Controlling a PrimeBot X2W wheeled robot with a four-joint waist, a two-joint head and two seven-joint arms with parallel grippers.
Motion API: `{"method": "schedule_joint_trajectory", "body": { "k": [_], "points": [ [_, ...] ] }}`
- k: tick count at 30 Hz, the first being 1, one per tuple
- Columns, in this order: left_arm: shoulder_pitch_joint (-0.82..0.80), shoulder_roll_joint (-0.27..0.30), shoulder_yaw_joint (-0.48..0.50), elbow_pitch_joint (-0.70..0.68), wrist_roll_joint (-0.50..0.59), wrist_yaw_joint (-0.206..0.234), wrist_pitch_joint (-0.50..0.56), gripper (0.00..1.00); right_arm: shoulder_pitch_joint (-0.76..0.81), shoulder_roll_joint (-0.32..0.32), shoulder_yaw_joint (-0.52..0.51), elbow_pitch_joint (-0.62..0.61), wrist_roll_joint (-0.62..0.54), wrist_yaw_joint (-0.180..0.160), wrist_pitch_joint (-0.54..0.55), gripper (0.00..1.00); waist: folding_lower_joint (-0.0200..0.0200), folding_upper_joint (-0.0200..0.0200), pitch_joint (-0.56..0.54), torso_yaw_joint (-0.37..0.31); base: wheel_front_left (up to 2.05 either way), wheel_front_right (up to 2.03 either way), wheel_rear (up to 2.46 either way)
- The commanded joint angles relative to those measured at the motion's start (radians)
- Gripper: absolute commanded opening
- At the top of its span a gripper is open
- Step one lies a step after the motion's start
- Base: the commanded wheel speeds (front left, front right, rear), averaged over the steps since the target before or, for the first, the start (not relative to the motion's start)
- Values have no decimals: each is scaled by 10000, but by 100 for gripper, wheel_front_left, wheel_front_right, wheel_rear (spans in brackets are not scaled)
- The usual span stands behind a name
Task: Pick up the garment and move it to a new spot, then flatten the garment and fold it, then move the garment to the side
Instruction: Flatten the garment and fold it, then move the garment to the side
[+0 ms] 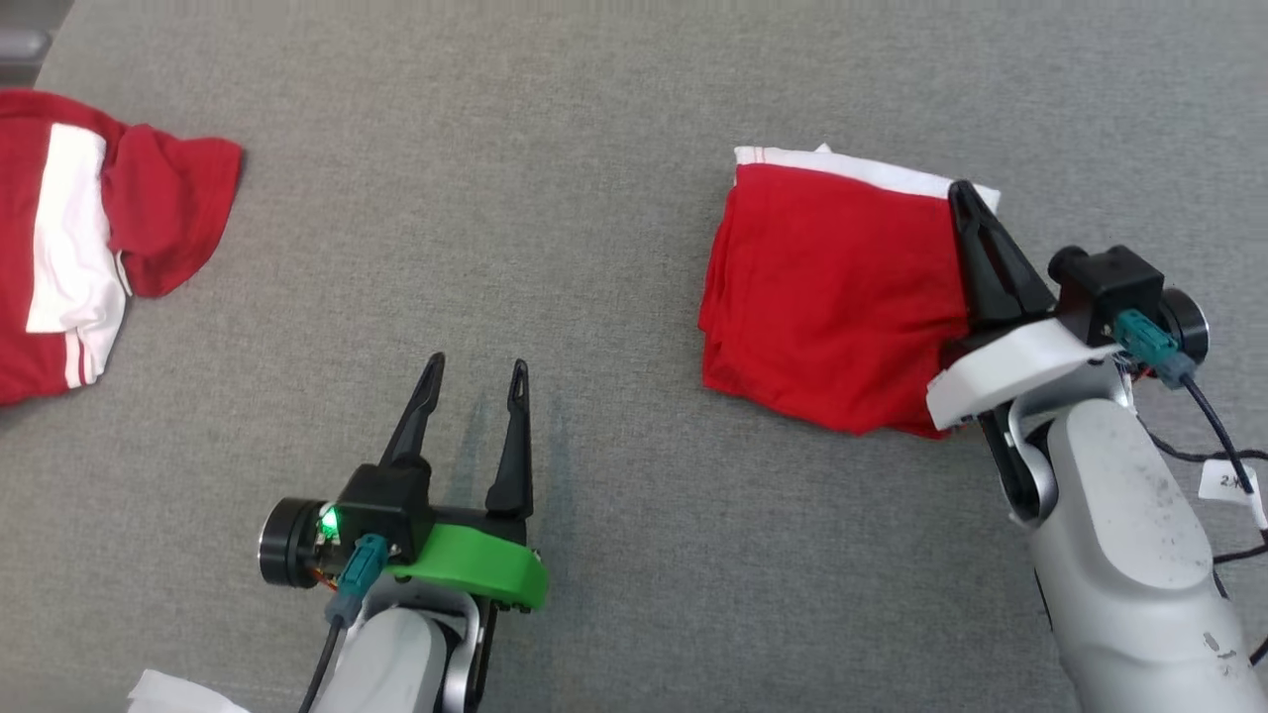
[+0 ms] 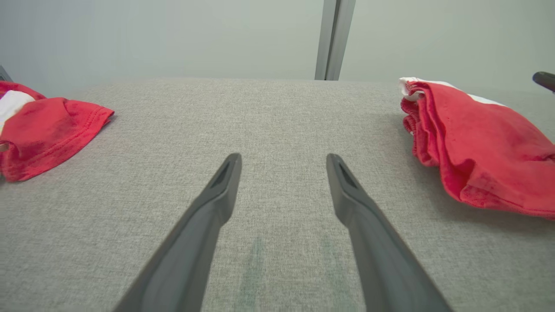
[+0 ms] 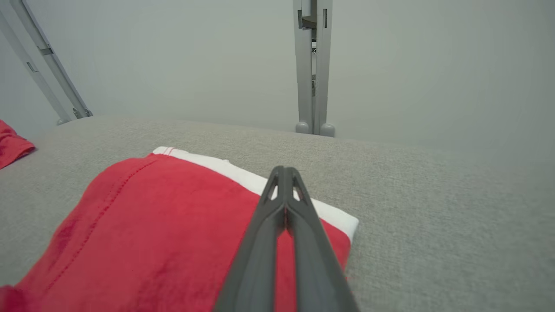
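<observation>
Right gripper [image 1: 961, 190] closed at the folded garment [image 1: 832, 297]
The garment lay right of centre on the grey table [image 1: 555, 198], fingertips together at its white-edged corner, perhaps touching; left gripper [image 1: 475, 368] hung spread, well apart from it.

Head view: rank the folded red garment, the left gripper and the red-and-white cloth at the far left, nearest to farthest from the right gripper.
1. folded red garment: on the robot's right, with the shut right gripper over its right edge.
2. left gripper: open, lower centre-left.
3. red-and-white cloth: at the far left edge.
</observation>
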Motion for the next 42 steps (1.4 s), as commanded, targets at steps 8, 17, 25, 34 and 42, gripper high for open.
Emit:
{"method": "schedule_joint_trajectory", "body": {
  "k": [8, 17, 25, 34, 42],
  "points": [
    [993, 56, 931, 239, 514, -244, 7, 100, 1883, -19, -559, -343, 269, -13, 2, 100, -1, 0, -1799, -1748, 0, 0, 0],
    [1981, 55, 1439, 433, 917, -377, 8, 100, 3600, -25, -850, -40, 469, -13, 2, 100, -1, 0, -2546, -2377, 0, 0, 0],
    [2437, 55, 1506, 533, 917, -437, 8, 100, 4118, -31, -705, 253, 651, -13, 2, 100, -1, 0, -2808, -2568, 0, 0, 0],
    [2075, 55, 1294, 386, 951, -484, 8, 100, 3518, -23, -226, 494, 811, -13, 2, 100, -1, 0, -2478, -2285, 0, 0, 0],
    [1278, 55, 799, 248, 790, -501, 8, 100, 1604, -29, 660, 1321, 839, -13, 2, 100, -1, 0, -1347, -1539, 0, 0, 0]
  ]
}}
